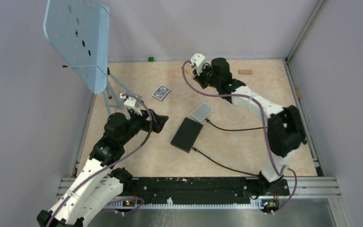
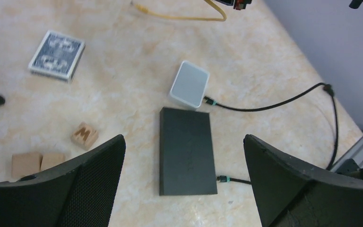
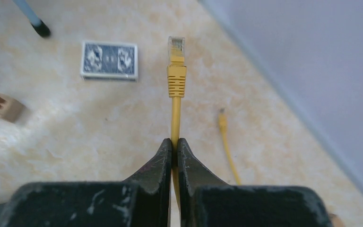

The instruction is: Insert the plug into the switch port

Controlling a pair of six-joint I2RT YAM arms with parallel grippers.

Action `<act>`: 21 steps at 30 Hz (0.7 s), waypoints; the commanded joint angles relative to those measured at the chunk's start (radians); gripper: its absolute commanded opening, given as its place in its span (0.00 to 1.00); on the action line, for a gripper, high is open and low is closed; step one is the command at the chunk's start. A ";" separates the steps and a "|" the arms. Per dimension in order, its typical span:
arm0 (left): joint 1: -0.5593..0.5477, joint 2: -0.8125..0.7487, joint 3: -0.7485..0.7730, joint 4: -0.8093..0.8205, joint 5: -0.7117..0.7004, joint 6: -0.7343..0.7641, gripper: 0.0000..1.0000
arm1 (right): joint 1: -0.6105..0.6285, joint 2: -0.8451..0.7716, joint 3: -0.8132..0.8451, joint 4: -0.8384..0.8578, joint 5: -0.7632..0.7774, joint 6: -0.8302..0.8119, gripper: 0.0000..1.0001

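The switch is a flat matte-black box (image 1: pixel 187 134) lying mid-table; its port does not show in any view. A thin black cable (image 2: pixel 231 179) meets its right edge. My left gripper (image 2: pixel 183 138) hovers wide open to the left of the box (image 2: pixel 187 149), touching nothing. At the back of the table my right gripper (image 3: pixel 175 142) is shut on a yellow cable, a short way behind its plug (image 3: pixel 176 49). The plug sticks out straight ahead of the fingers, above the table. The cable's other end (image 3: pixel 223 118) lies on the surface.
A pale grey-blue rounded box (image 1: pixel 202 112) with its own black cable sits just beyond the switch. A patterned card deck (image 1: pixel 161 92) lies to the back left. Wooden blocks (image 2: pixel 84 135) lie left of the switch. A blue perforated panel on a stand (image 1: pixel 78 40) fills the back left corner.
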 commanded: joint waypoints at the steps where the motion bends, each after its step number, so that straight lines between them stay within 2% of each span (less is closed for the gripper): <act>1: 0.000 -0.082 0.047 0.198 0.154 0.098 0.99 | -0.001 -0.296 -0.133 0.137 -0.053 0.049 0.00; 5: 0.000 -0.138 0.048 0.336 0.364 0.174 0.99 | 0.024 -0.515 -0.291 0.184 -0.105 0.082 0.00; 12: -0.002 -0.120 0.109 0.509 0.590 0.207 0.99 | 0.151 -0.888 -0.484 0.271 -0.181 0.133 0.00; 16: -0.002 -0.052 0.182 0.532 0.730 0.224 0.99 | 0.249 -1.013 -0.516 0.275 -0.201 0.152 0.00; 21: -0.003 -0.028 0.204 0.614 0.772 0.191 0.99 | 0.356 -1.100 -0.512 0.265 -0.240 0.164 0.00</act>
